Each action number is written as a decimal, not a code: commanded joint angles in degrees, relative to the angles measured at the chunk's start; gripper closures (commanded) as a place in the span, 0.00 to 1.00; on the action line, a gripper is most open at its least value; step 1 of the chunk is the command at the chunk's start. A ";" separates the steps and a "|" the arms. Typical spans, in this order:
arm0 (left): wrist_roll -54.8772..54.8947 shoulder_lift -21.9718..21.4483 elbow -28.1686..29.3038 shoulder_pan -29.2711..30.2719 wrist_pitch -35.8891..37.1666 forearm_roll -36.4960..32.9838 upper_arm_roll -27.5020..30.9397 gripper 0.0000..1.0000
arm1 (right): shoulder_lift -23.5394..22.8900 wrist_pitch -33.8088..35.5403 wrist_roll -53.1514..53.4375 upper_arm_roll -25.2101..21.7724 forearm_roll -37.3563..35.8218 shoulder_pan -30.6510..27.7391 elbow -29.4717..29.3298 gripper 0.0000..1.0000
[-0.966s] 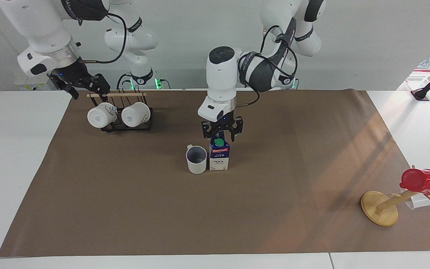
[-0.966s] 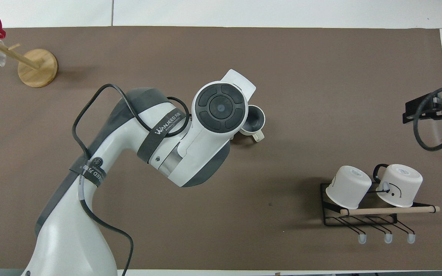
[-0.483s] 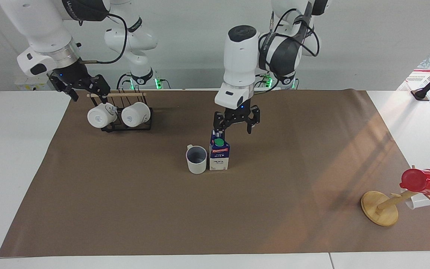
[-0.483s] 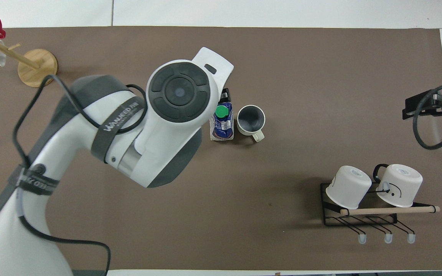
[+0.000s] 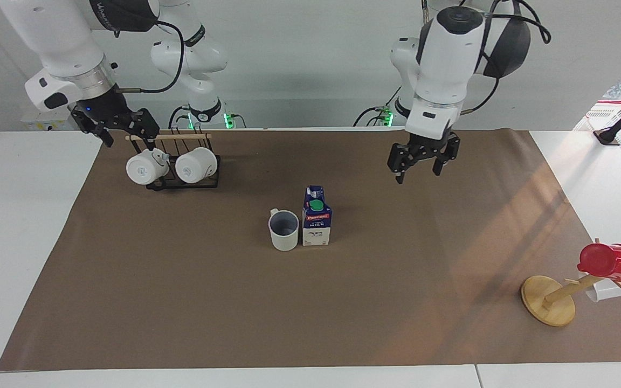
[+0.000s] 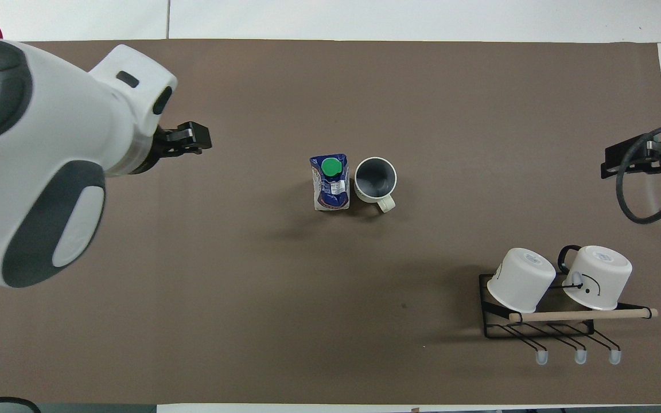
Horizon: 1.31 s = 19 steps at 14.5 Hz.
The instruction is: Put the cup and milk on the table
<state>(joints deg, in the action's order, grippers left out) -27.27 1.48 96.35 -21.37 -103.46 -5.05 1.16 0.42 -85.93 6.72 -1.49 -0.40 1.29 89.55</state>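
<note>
— Where do we find the left gripper [image 5: 421,165]?

— Raised over bare brown sheet [image 5: 192,302], toward the left arm's end of the table [image 5: 14,226] from the two task things; its two fingers stand clearly apart, with nothing between them and nothing touched; the overhead view shows only its dark tip [image 6: 184,139] past the big white wrist.

— And the right gripper [image 5: 122,126]?

— It hangs at the right arm's end, high up and farther from the robots than the black wire rack [image 5: 184,180] that carries two white mugs [image 5: 173,166] lying on their sides; whether its fingers are parted or closed we cannot tell.

— What writing can we read?

— On the milk [image 5: 316,216], a red band with white lettering we cannot make out, and under it, on the white part, the word MILK; on the right arm's upper link [image 5: 119,11] a band with pale letters, only partly in view.

— How do the task things stand?

— The milk is upright near the middle of the sheet, long axis vertical, green cap on the slope turned away from the robots; the cup [image 5: 283,230] stands upright just beside it, toward the right arm's end, mouth up, its loop handle pointing toward the robots; we cannot tell whether the two touch.

— Anything else?

— A red cup [image 5: 609,262] hangs on a wooden peg stand [image 5: 550,299] at the left arm's end, farther from the robots than the milk.
</note>
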 commanded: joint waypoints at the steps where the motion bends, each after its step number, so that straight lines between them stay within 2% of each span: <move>1: 12.11 -2.71 2.17 7.63 1.94 4.50 -0.54 0.00 | 1.69 -0.37 -2.32 0.08 -0.39 -0.32 2.29 0.00; 5: 26.09 -2.80 0.60 16.78 5.02 5.57 -0.54 0.00 | 1.69 -1.08 -1.88 0.08 -0.30 -0.23 2.47 0.00; 7: 29.98 -2.19 -2.46 19.60 7.99 6.54 -0.46 0.00 | 1.69 -0.82 -1.88 0.17 -0.30 -0.23 2.47 0.00; 12: 31.58 -0.87 -8.10 21.90 14.59 6.54 -0.37 0.00 | 1.69 -1.17 -2.15 0.17 -0.30 -0.15 2.39 0.00; 19: 31.66 -1.13 -8.29 21.90 18.38 7.77 -0.63 0.00 | 1.16 -0.29 -3.72 0.17 -1.78 0.29 1.42 0.00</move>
<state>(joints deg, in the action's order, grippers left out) 3.41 -0.16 89.48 -0.37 -86.79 1.66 1.18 0.79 -86.26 5.63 -1.39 -0.66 1.48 90.18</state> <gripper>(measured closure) 0.000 0.000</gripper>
